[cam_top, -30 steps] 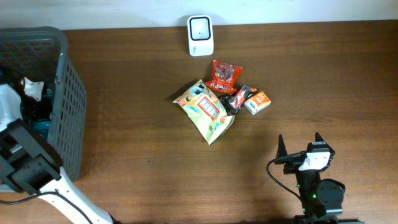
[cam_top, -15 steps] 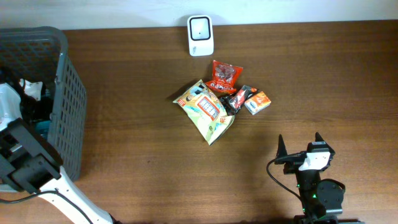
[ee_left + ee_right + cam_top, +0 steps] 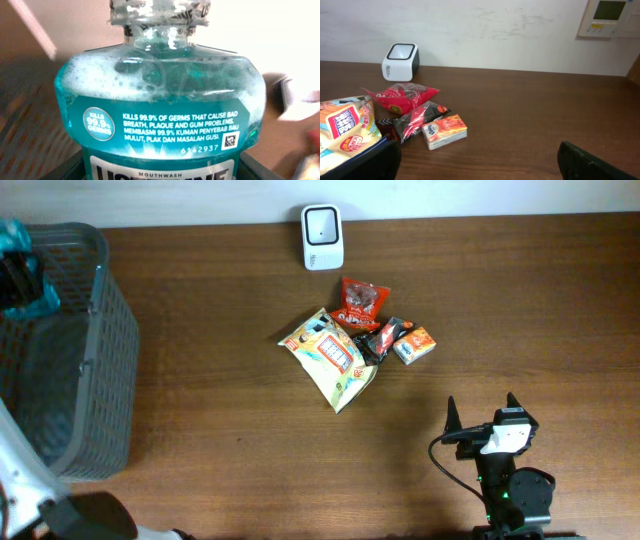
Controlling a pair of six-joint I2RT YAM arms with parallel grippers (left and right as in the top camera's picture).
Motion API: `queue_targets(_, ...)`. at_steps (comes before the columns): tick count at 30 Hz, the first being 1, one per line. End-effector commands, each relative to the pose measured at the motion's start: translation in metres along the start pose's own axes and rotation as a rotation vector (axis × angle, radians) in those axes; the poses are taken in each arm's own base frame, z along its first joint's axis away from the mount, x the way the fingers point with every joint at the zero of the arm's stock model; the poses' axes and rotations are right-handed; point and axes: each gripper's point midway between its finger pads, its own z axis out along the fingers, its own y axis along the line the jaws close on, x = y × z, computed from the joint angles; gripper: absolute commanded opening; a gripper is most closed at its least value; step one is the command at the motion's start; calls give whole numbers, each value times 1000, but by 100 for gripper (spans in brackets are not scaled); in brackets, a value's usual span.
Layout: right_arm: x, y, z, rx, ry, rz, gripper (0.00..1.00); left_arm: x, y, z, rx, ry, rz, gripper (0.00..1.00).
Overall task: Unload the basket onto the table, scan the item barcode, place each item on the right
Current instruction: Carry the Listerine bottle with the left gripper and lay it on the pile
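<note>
Mouthwash bottle [image 3: 160, 115] by basket [image 3: 100, 250] rim, open tabletop [image 3: 220, 450] beside

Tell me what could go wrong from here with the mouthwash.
The teal, liquid-filled mouthwash bottle looks heavy and smooth; it may slip over the grey mesh basket. Its small code sits on a curved label, so the white scanner may misread it. It could knock the snack packets near the scanner.

Mouthwash bottle [image 3: 160, 125] fills left wrist view: brand name cut by bottom edge, cap cut at top, background blurred. Overhead: basket [image 3: 110, 350] clipped at left edge. Right wrist: snack bag [image 3: 345, 127] clipped left.
</note>
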Motion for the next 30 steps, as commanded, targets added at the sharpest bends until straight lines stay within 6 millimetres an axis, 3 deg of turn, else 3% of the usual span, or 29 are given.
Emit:
queue_targets(1, 4, -3, 0, 14, 6, -6, 98, -63, -85, -61, 292, -233, 25, 45)
queue_targets(3, 4, -3, 0, 15, 6, -6, 98, -80, -135, -79, 408, -287, 58, 44)
queue_targets(6, 4, -3, 0, 14, 6, -6, 98, -70, -219, -75, 596, -239, 120, 46)
queue_targets(7, 4, -3, 0, 14, 6, -6, 98, -57, -255, -68, 672, -185, 134, 48)
queue_targets(8, 4, -3, 0, 14, 6, -6, 98, -46, -277, -61, 701, -139, 140, 50)
queue_targets(10, 4, -3, 0, 14, 6, -6, 98, -16, -314, -34, 689, -18, 154, 51)
queue_targets(12, 4, -3, 0, 14, 6, -6, 98, 27, -346, 3, 623, 133, 192, 56)
queue_targets(15, 4, -3, 0, 14, 6, -6, 98, 75, -375, 45, 553, 269, 255, 53)
queue_targets(16, 4, -3, 0, 14, 6, -6, 98, 100, -386, 67, 518, 330, 286, 54)
queue_targets(19, 4, -3, 0, 14, 6, -6, 98, 155, -404, 108, 475, 457, 335, 57)
queue_targets(22, 4, -3, 0, 14, 6, -6, 98, 246, -426, 153, 474, 653, 386, 64)
queue_targets(25, 4, -3, 0, 15, 6, -6, 98, 276, -434, 161, 467, 719, 382, 64)
queue_targets(28, 4, -3, 0, 14, 6, -6, 98, 283, -444, 156, 478, 728, 390, 65)
queue_targets(29, 4, -3, 0, 15, 6, -6, 98, 284, -446, 155, 481, 730, 394, 69)
queue_targets(30, 4, -3, 0, 14, 6, -6, 98, 286, -449, 153, 486, 731, 401, 82)
